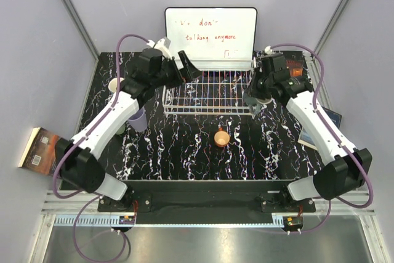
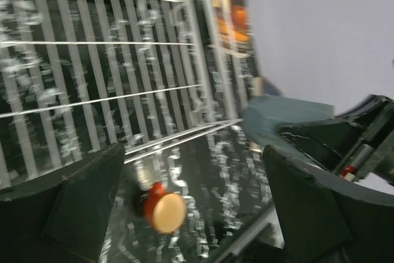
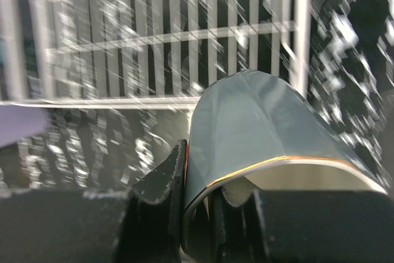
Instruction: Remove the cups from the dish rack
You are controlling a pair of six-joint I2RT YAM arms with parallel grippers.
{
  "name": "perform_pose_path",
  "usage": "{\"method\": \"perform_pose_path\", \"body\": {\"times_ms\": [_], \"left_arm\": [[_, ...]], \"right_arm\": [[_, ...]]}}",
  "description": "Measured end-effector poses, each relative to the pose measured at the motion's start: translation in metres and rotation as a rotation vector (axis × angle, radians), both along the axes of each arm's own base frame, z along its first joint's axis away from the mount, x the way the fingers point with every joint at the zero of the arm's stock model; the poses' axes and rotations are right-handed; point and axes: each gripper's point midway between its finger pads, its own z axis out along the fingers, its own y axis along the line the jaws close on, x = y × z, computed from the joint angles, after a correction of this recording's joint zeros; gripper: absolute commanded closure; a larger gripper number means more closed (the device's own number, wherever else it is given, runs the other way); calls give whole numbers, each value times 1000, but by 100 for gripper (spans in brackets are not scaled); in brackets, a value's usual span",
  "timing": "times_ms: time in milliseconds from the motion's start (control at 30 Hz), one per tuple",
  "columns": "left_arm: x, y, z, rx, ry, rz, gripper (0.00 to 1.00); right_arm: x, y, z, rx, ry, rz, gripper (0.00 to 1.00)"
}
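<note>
The white wire dish rack (image 1: 209,93) stands mid-table and holds no cup that I can see. My right gripper (image 1: 255,95) is shut on the rim of the dark grey cup (image 1: 249,100) at the rack's front right corner; in the right wrist view the cup (image 3: 265,121) is clamped between my fingers (image 3: 169,180). The orange cup (image 1: 221,137) lies on the table in front of the rack and also shows in the left wrist view (image 2: 165,209). My left gripper (image 1: 186,66) is open and empty above the rack's back left corner. The lilac cup (image 1: 138,118) stands left of the rack.
A whiteboard (image 1: 209,35) with red writing stands behind the rack. A pale cup (image 1: 114,84) sits at the far left by my left arm. One book (image 1: 40,146) lies off the left table edge and another (image 1: 326,121) at the right.
</note>
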Motion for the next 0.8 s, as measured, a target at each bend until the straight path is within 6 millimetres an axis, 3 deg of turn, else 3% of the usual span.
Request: {"method": "perform_pose_path", "body": {"times_ms": [133, 400, 600, 800], "left_arm": [[-13, 15, -12, 140, -5, 71, 1], [-34, 44, -33, 336, 7, 160, 1], [-43, 66, -32, 426, 15, 215, 1], [-44, 81, -6, 467, -19, 255, 1]], "right_arm": [[-17, -10, -23, -73, 104, -24, 100], [-38, -10, -35, -126, 181, -6, 100], [-58, 0, -56, -137, 234, 24, 100], [-80, 1, -92, -163, 336, 40, 100]]}}
